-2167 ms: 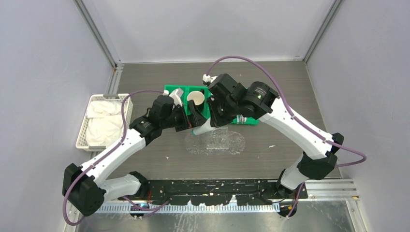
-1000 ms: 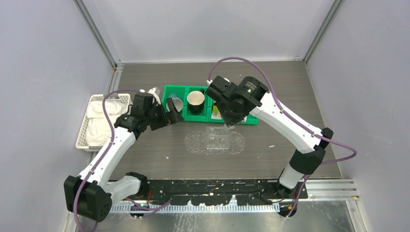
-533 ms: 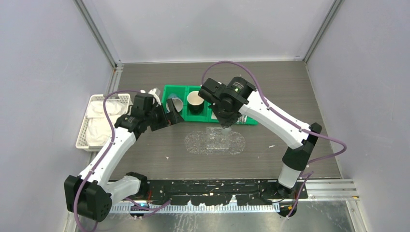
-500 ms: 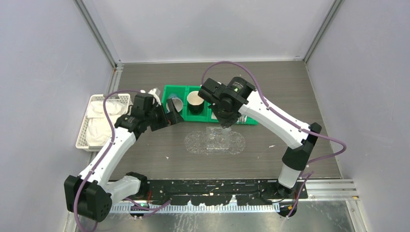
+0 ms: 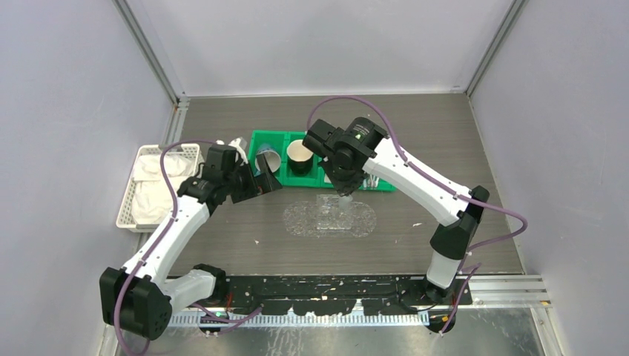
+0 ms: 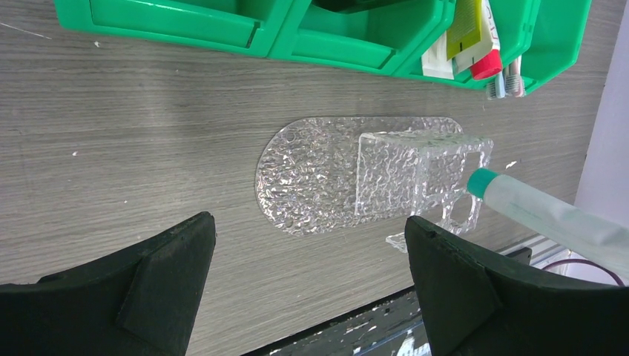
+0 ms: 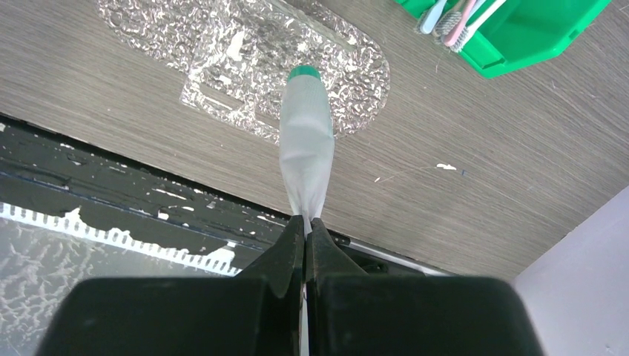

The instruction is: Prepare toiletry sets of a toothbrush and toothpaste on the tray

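Note:
My right gripper is shut on the flat crimped tail of a white toothpaste tube. The tube's green cap points down at the clear speckled oval tray, over the upright clear holder standing on it. In the top view the right gripper hangs above the tray. My left gripper is open and holds nothing. It sits left of the tray, and the capped tube shows at the right of its view. The left gripper is near the bin's left end.
A green compartment bin behind the tray holds a black cup and a pale blue cup. Its right end holds toothbrushes and small tubes. A white mesh basket with cloths stands at the left.
The left gripper has drawn back to the left, away from the tube, and stayed there. The right gripper with the tube has shifted right over the tray.

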Available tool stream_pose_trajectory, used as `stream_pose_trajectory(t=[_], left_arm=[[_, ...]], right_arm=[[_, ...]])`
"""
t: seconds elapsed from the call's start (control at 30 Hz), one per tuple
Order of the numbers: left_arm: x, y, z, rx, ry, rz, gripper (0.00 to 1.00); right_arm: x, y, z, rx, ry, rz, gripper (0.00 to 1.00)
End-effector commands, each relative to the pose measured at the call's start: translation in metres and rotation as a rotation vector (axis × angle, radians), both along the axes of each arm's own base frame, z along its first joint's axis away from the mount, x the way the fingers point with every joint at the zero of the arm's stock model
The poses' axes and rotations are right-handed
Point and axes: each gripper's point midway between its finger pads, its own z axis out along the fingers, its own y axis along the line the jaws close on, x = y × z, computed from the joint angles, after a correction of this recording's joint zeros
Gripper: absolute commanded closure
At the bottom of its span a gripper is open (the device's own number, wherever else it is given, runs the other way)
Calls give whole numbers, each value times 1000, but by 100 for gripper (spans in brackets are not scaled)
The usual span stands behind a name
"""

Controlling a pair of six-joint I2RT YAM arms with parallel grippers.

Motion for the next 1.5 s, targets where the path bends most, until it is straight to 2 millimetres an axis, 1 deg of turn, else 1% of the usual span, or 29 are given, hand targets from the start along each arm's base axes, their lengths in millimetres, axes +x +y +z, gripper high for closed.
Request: stream_pose_trajectory(t=[0.0,0.27,0.4,0.5,0.6,0.83,1.0,1.47], left_arm=[[4,-3,3,-5,-32,-25,0],[4,-1,0,-6,-30,-23,0],[4,0,0,-6,-30,-21,0],[3,1,-2,-5,-27,-22,0],[4,1,-2,-8,-28,-20,0],[3,1,-4,-13,-25,-21,0],[3,2,-4,-11,-25,-20,0],[1,6,-7,-12,-23,-15,0]], right_arm=[[10,8,1,34,-20,14,99],[17,11,-2,38,-19,10,99],[22,11,6,49,-41,4,99],[24,11,16,60,-62,0,99],[24,11,18,66,-65,-1,99],[24,11,10,53,-53,2,99],[25,15,5,57,-46,3,99],[27,17,-22,38,1,2,99]])
